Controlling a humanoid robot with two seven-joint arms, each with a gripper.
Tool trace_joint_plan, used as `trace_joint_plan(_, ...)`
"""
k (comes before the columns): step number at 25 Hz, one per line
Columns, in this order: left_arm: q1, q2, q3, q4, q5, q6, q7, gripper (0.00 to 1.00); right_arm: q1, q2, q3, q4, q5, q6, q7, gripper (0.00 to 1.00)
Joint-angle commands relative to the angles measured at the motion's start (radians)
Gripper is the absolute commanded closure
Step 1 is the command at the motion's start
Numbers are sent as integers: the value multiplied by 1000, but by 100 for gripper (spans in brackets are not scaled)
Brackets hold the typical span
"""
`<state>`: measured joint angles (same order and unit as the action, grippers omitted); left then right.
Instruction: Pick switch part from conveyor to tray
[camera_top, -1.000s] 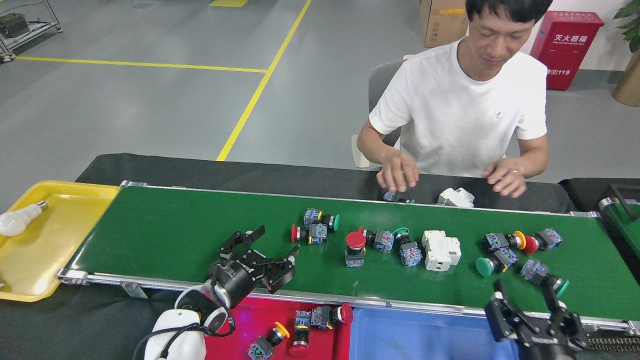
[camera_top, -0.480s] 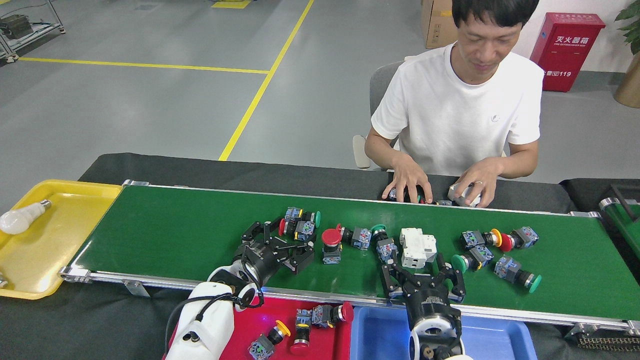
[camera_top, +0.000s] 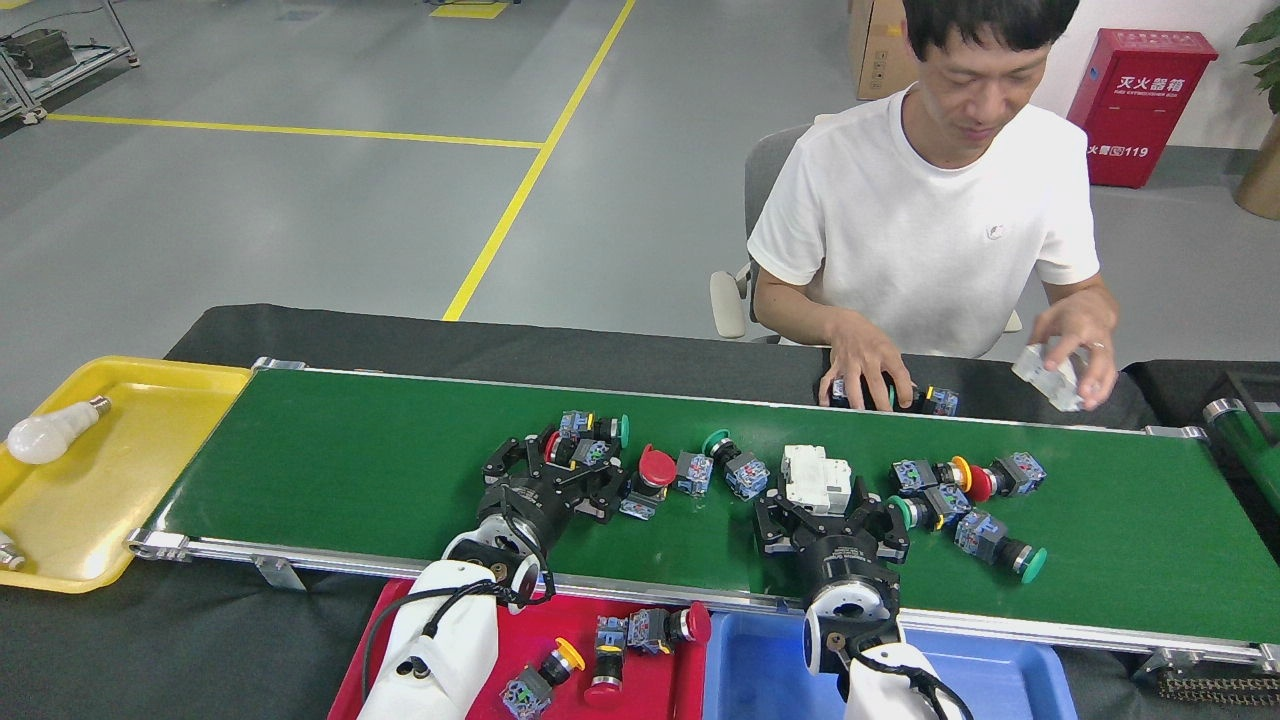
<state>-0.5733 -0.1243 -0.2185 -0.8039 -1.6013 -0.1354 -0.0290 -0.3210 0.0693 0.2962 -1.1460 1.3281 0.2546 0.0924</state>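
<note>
Looking down at your conveyor (camera_top: 330, 470), you've got both arms reaching over the near rail onto the green belt. Your left gripper (camera_top: 556, 478) has its fingers spread wide around a small switch part with a red button (camera_top: 566, 449), which sits between the fingertips at the left end of the cluster; I can't tell if the pads actually touch it. Just to the right of it lies a red mushroom-head switch (camera_top: 652, 470), tilted over. Your right gripper (camera_top: 830, 505) is also spread apart, fingers on either side of the near end of the white breaker block (camera_top: 816, 478). More switch parts are scattered further right on the belt. The red tray (camera_top: 660, 675) below already holds a few switches, the blue tray (camera_top: 760, 670) sits beside it, and the yellow tray (camera_top: 90, 500) at far left has a light bulb (camera_top: 48, 434). A person across the belt has a white part in one hand (camera_top: 1075, 345).
</note>
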Motion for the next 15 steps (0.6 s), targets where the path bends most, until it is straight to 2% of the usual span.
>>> trace_joint_plan(1, -14, 3, -1, -1, 3, -3, 4, 88, -9, -3, -2, -49, -6, -41, 4, 88)
trace_joint_plan(3, -14, 14, 1, -6, 8, -12, 4, 90, 19, -36, -12, -135, -40, -112, 18, 88)
trace_joint_plan(6, 0, 26, 14, -60, 27, -78, 4, 90, 137, -158, -42, -333, -150, -267, 44, 86)
trace_joint_plan(8, 32, 74, 59, -176, 63, -179, 3, 89, 252, -269, -84, -423, -233, -428, 33, 86)
trace_joint_plan(9, 87, 106, 87, -262, 81, -234, -5, 89, 298, -312, -121, -445, -264, -535, 20, 85)
trace_joint_plan(10, 150, 135, 108, -362, 95, -289, -6, 88, 336, -344, -181, -462, -282, -639, 1, 85)
trace_joint_plan(11, 202, 161, 126, -449, 101, -332, -6, 84, 376, -353, -236, -468, -294, -730, -10, 84)
trace_joint_plan(13, 357, 224, 159, -643, 116, -443, -8, 67, 447, -353, -393, -469, -314, -968, -14, 84)
trace_joint_plan(14, 452, 259, 182, -734, 127, -510, -8, 48, 471, -350, -488, -468, -328, -1040, -11, 84)
trace_joint_plan(15, 515, 282, 199, -788, 138, -555, -8, 26, 490, -349, -549, -468, -339, -1040, -11, 84)
